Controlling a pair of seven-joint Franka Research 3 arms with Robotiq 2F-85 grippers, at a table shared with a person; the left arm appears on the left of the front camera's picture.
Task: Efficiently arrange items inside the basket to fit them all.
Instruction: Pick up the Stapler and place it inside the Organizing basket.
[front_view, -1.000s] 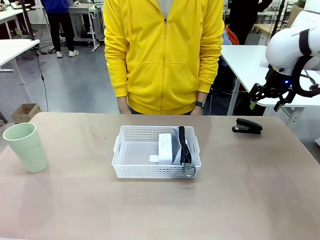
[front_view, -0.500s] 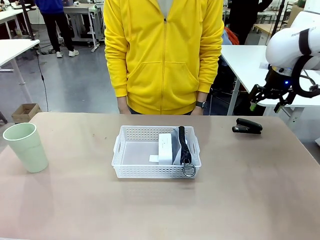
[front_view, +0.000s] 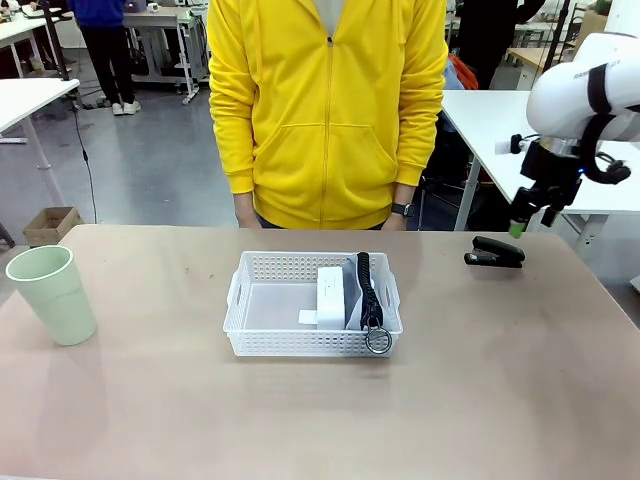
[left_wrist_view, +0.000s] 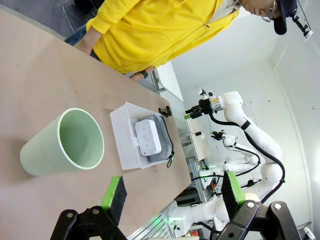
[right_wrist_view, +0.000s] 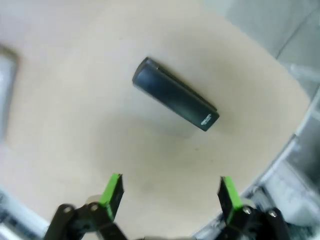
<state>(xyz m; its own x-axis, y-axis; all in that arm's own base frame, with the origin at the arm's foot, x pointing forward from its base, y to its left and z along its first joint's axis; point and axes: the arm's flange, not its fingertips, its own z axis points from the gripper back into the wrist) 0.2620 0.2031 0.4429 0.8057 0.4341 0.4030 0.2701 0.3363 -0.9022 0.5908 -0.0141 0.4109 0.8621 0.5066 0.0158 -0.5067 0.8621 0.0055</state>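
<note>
Now that the right claw (front_view: 532, 218) has turned down toward the stapler (front_view: 494, 252), jaws wide and empty, a pickup looks next; stapler and cup (front_view: 52, 293) sit on the desk (front_view: 480, 390), outside the basket (front_view: 236, 300); left claw (left_wrist_view: 172, 192) gapes too.

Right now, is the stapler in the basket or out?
Out. The black stapler lies flat on the table, well right of the basket and apart from it; the open right gripper hangs above it.

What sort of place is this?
Probably a robotics lab or workshop: a white robot arm hangs over the table, and plain white workbenches stand on a bare grey floor behind.
</note>
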